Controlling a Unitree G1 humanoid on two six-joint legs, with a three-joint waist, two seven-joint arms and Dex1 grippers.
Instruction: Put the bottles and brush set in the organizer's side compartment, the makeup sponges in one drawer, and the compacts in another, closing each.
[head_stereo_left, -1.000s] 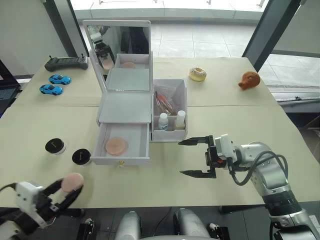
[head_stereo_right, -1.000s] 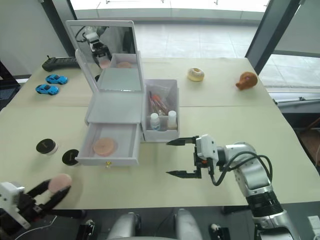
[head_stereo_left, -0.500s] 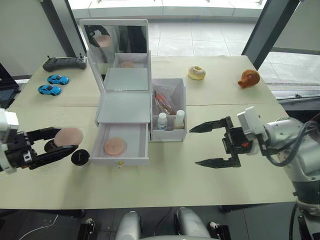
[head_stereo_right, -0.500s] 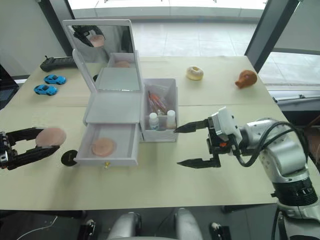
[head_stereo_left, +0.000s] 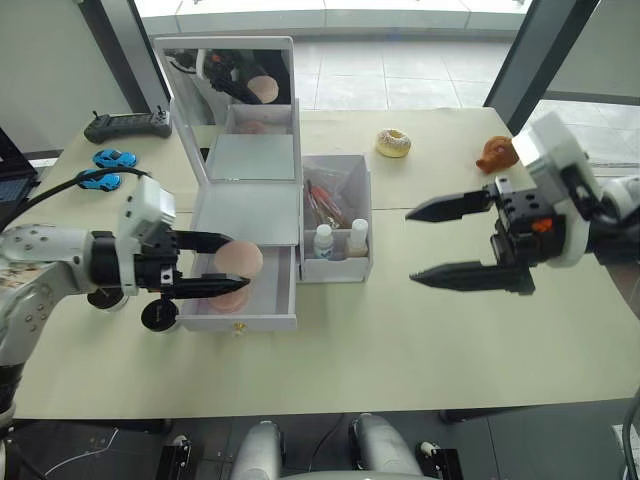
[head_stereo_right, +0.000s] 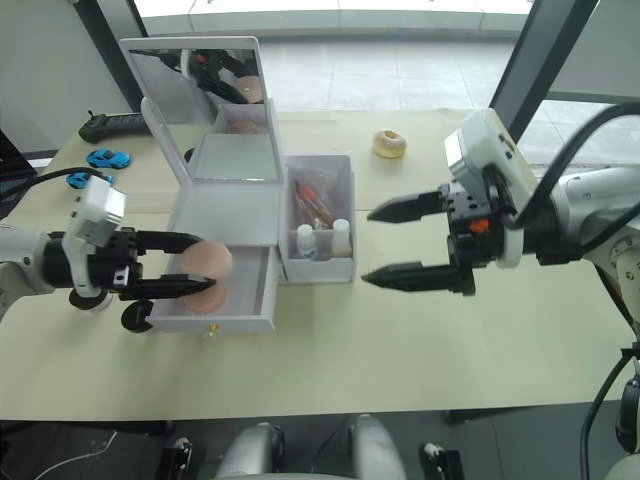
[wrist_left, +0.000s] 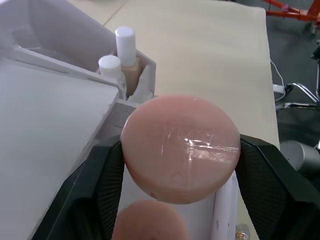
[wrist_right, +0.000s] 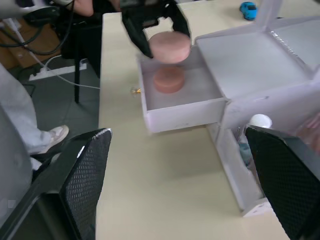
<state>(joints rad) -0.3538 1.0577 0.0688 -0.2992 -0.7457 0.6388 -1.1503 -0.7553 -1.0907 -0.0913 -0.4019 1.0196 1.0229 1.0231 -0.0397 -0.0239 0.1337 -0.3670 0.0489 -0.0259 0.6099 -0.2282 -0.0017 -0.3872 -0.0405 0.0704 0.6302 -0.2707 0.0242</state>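
The white organizer (head_stereo_left: 250, 212) stands mid-table with its mirror (head_stereo_left: 235, 75) up and its lower drawer (head_stereo_left: 240, 321) pulled open. My left gripper (head_stereo_left: 240, 262) is shut on a pale-pink makeup sponge (wrist_left: 181, 147), held just above that drawer. A second sponge (wrist_right: 168, 80) lies inside it. The side compartment (head_stereo_left: 362, 190) holds two white-capped bottles (head_stereo_left: 325, 240) and the brush set (head_stereo_left: 325, 200). One black-topped compact (head_stereo_left: 160, 313) sits left of the drawer; another is mostly hidden behind my left arm. My right gripper (head_stereo_left: 412, 247) hangs open and empty to the right of the organizer.
A doughnut (head_stereo_left: 394, 144) and a brown toy (head_stereo_left: 497, 155) lie at the back right. Two blue toy cars (head_stereo_left: 100, 180) and a black controller (head_stereo_left: 125, 125) sit at the back left. A person's leg and shoe (wrist_right: 50, 135) show beside the table.
My left gripper carried the sponge from the table's front left corner up and right to above the open drawer. My right gripper rose, still open.
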